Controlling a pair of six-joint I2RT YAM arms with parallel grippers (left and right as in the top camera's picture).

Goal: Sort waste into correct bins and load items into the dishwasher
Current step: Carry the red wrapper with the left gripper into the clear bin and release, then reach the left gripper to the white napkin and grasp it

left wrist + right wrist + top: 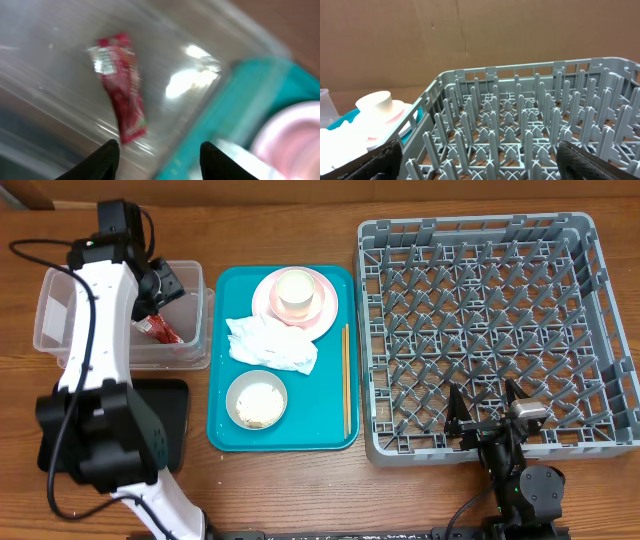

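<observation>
The left gripper [159, 150] hangs over the clear tub [45, 310] with its fingers apart and nothing between them. The red sauce packet [122, 85] lies on the tub floor. The left arm covers much of the black tray [170, 420] at the tub's 6 o'clock.

At the tub's 3 o'clock, the teal tray [220, 400] holds several things:
- the pink plate [265, 300] with the cup [297, 290] on it
- the napkin [270, 342] at the plate's 6 o'clock
- the bowl [257, 400] of rice [258, 408]
- the chopsticks [346, 380] along its 3 o'clock edge

The right gripper [484, 410] is spread wide at the dish rack's [470, 225] 6 o'clock rim, facing the pegs.
</observation>
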